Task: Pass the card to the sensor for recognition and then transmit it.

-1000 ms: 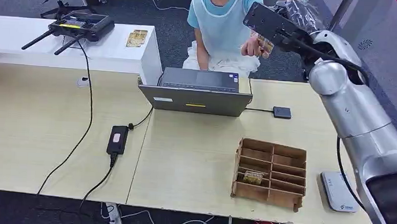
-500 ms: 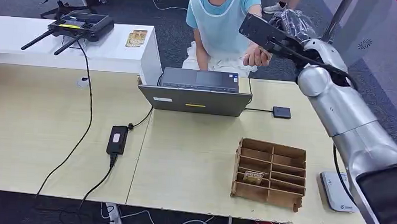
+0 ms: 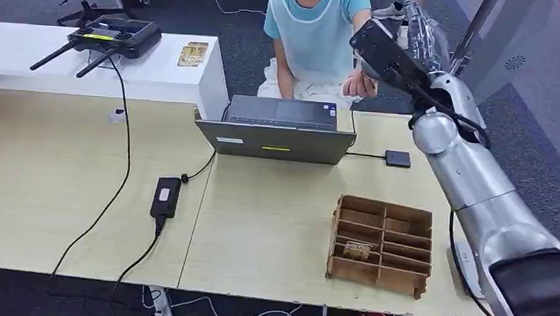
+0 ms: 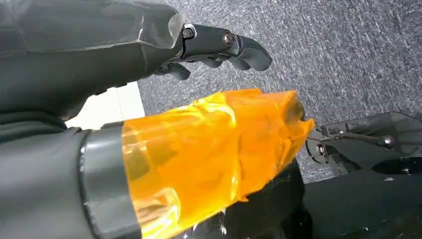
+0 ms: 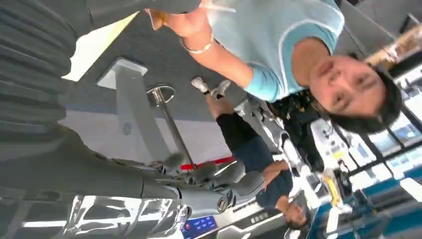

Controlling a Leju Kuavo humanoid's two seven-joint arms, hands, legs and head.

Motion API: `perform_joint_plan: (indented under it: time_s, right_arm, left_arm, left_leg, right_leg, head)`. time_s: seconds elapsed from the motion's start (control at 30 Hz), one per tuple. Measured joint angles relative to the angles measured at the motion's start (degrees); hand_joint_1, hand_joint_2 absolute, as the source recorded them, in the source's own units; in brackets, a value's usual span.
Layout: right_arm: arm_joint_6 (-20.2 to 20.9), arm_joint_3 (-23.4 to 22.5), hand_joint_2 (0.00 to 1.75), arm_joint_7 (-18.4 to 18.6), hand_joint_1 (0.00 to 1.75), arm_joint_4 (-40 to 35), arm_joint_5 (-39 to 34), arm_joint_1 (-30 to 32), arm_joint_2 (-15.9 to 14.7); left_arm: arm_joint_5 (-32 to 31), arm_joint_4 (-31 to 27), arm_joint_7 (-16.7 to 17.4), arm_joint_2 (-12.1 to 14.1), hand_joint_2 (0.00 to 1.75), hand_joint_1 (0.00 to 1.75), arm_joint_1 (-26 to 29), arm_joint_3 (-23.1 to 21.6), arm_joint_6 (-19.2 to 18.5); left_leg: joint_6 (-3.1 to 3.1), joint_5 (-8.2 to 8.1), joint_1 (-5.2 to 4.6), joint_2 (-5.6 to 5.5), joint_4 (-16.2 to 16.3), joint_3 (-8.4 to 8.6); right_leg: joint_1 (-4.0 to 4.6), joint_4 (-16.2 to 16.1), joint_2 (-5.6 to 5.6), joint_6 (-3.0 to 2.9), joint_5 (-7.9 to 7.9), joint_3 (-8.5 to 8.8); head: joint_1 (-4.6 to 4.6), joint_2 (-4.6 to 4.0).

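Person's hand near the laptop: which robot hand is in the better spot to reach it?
Right. The right hand is raised beyond the laptop, close to the person's hand. The left hand hangs down over the carpet.

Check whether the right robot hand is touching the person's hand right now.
No: the right robot hand's fingers are apart from the person's hand.

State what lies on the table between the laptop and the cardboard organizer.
Head view: bare tabletop between the laptop and the cardboard organizer.
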Motion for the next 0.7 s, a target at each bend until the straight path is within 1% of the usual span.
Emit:
perform_joint_plan:
  time_s: [0.13, 0.2, 0.23, 0.3, 0.4, 0.5, 0.57, 0.63, 0.7]
  right_arm:
    - [-6.7, -6.2, 1.75, -3.3, 0.0, -7.4, -2.0, 5.7, -1.4]
    - [-7.8, -9.2, 1.75, -4.0, 0.0, -11.3, -3.6, 8.5, -1.9]
    - [-7.9, -11.3, 1.75, -4.2, 0.0, -14.6, -4.8, 11.4, -2.4]
    - [-7.9, -14.6, 1.75, -4.4, 0.0, -18.7, -5.9, 15.6, -2.7]
    - [-7.3, -17.3, 1.75, -5.4, 0.0, -22.3, -9.0, 19.3, -3.1]
    - [-6.2, -20.6, 1.75, -8.5, 0.0, -27.5, -15.5, 26.0, -4.0]
    - [-4.3, -23.2, 1.75, -11.4, 0.0, -31.5, -20.7, 32.7, -5.3]
    - [-1.2, -26.7, 1.75, -16.5, 0.0, -35.6, -27.1, 40.6, -6.1]
    - [0.6, -29.7, 1.75, -20.9, 0.0, -38.8, -30.5, 47.5, -6.1]
  left_arm:
    - [-0.2, 0.0, 0.3, 0.0, 0.0, 0.0, 0.1, 0.0, 0.0]
    - [-0.1, 0.0, 0.4, 0.0, 0.0, 0.0, 0.1, 0.0, 0.0]
    - [-0.1, 0.0, 0.5, 0.0, 0.0, 0.0, 0.1, 0.0, -0.1]
    - [-0.1, 0.0, 0.7, 0.0, 0.0, 0.0, 0.2, 0.0, -0.1]
    - [0.1, 0.0, 1.0, 0.0, 0.0, 0.0, 0.3, 0.0, -0.1]
    - [1.0, 0.0, 0.9, -0.1, 0.0, 0.0, 0.3, 0.2, 0.0]
    - [1.8, 0.0, 0.4, -0.2, 0.0, 0.0, 0.5, 0.5, 0.2]
    - [2.8, 0.0, -0.1, -0.3, 0.0, 0.0, 0.8, 1.5, 0.5]
    - [3.5, 0.0, 0.0, -0.3, 0.0, 0.0, 0.9, 2.2, 0.3]
  left_leg:
    - [0.0, -0.02, -0.02, -0.03, 0.0, -0.05]
    - [0.01, -0.03, -0.01, 0.01, 0.0, -0.02]
    - [0.03, -0.04, 0.03, -0.04, 0.0, -0.02]
    - [0.05, -0.06, 0.0, -0.13, 0.0, -0.07]
    - [0.05, -0.06, 0.0, -0.01, 0.0, -0.03]
    - [0.05, -0.06, 0.04, -0.22, 0.0, 0.0]
    - [0.06, -0.07, 0.05, -0.48, 0.0, -0.04]
    - [0.1, -0.1, 0.04, -0.56, 0.0, -0.11]
    - [0.07, -0.17, 0.03, -0.51, 0.0, -0.18]
  right_leg:
    - [-0.01, 0.0, -0.02, 0.01, -0.01, 0.0]
    - [0.0, 0.0, 0.02, 0.01, -0.01, -0.01]
    - [0.0, -0.1, -0.04, 0.04, -0.03, 0.06]
    - [0.0, -0.1, -0.13, 0.04, -0.03, 0.03]
    - [0.0, -0.1, -0.01, 0.03, -0.02, -0.01]
    - [0.04, -0.1, -0.2, 0.05, -0.06, 0.08]
    - [0.05, -0.2, -0.44, 0.07, -0.1, 0.16]
    - [0.05, -0.2, -0.49, 0.09, -0.14, 0.16]
    - [0.03, -0.2, -0.48, 0.09, -0.16, 0.1]
  head:
    - [0.02, 0.0]
    - [-0.04, 0.0]
    - [0.04, 0.0]
    - [0.0, -0.02]
    - [0.0, -0.02]
    - [0.0, -0.02]
    - [0.0, 0.0]
    - [-0.02, -0.02]
    - [0.0, 0.0]
